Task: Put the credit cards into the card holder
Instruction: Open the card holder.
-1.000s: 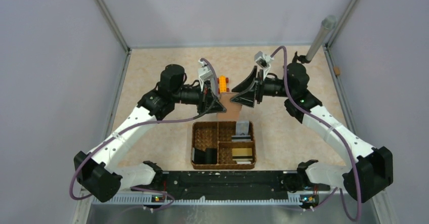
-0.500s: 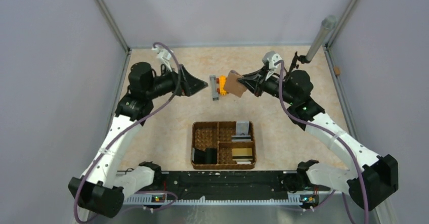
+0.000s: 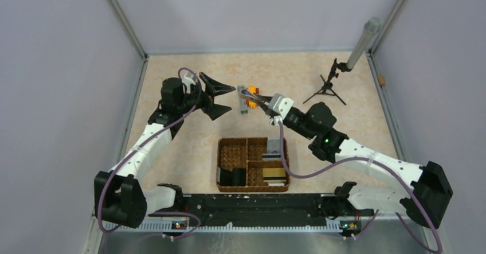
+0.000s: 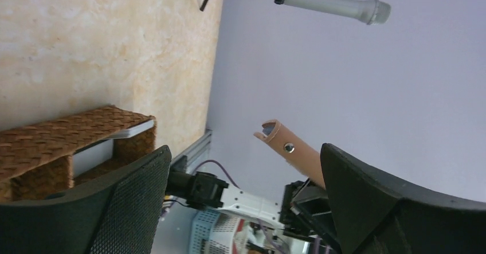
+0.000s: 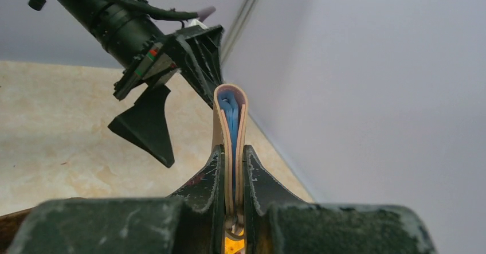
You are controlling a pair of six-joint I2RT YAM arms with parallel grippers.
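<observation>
Credit cards (image 3: 275,146) lie in the right-hand cells of the woven basket (image 3: 219,163). We see a grey one in the far right cell and a gold one in the near right cell. A black blocky object (image 3: 232,176) sits in the basket's near left cell.

The card holder (image 5: 230,122) is outside the basket, held in the air beyond its far edge. It is folded into a narrow loop, and we see it edge-on, brown outside and light blue inside. The right gripper (image 5: 232,151) pinches it, with both fingers pressed against the holder's two leaves.

The left gripper (image 3: 232,102) hovers beyond the basket's far left corner. Its fingers are spread wide with nothing between them, and its opening faces the holder without touching it.

Also beyond the basket's far edge, near the holder, we see a small orange piece (image 3: 253,91) and a grey block (image 3: 243,100). A black tripod (image 3: 326,86) carrying a grey tube stands well beyond the basket's far right corner.
</observation>
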